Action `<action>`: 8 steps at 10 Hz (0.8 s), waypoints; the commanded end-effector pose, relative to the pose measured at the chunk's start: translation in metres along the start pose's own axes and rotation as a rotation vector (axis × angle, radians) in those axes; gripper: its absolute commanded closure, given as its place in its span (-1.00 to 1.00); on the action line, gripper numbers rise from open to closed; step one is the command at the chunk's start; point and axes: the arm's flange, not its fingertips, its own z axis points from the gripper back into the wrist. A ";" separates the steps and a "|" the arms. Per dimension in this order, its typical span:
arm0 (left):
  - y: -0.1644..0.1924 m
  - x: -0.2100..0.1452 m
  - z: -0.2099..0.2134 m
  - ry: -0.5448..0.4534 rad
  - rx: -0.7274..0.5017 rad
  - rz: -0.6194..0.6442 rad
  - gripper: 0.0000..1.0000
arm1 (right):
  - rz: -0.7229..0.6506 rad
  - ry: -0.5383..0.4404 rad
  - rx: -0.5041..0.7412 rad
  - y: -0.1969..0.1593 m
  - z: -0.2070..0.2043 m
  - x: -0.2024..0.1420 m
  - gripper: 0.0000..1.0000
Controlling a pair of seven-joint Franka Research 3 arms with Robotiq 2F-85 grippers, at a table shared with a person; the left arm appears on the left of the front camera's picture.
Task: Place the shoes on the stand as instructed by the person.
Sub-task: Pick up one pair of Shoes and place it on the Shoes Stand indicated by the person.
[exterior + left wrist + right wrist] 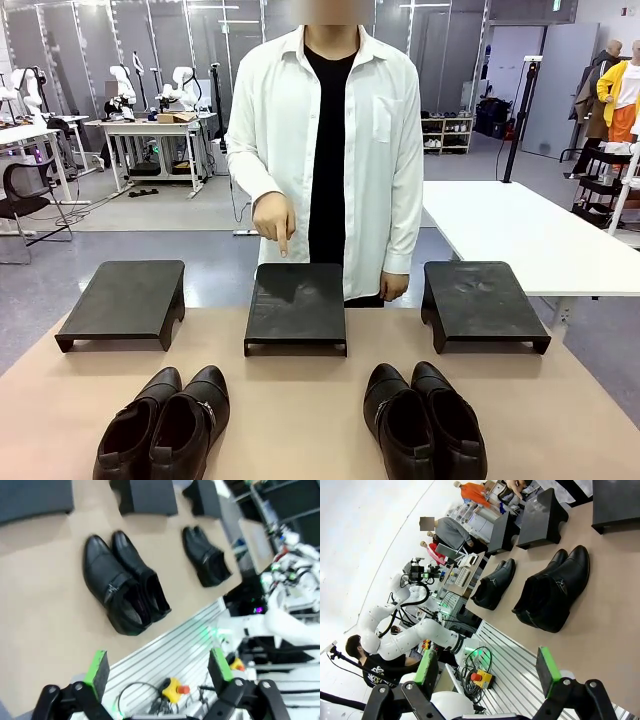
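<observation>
Two pairs of glossy black shoes stand near the table's front edge, the left pair (165, 425) and the right pair (422, 420). Behind them are three black stands: left (125, 300), middle (296, 305) and right (480, 300). The person stands at the far side, and one hand (275, 222) points a finger down at the middle stand. My left gripper (160, 672) is open and empty, hanging above the table's edge short of the nearer pair (122, 582). My right gripper (487, 670) is also open and empty, well back from its nearer pair (555, 592).
The tan tabletop (290, 410) has bare room between the two pairs. A slatted metal base (170, 657) with cables and a yellow stop button (172, 687) lies under my grippers. The other white arm (410, 635) shows in the right wrist view.
</observation>
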 end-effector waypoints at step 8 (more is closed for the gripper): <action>-0.106 0.013 -0.188 0.313 0.389 0.022 -1.00 | 0.023 -0.005 0.005 0.001 0.001 0.000 -1.00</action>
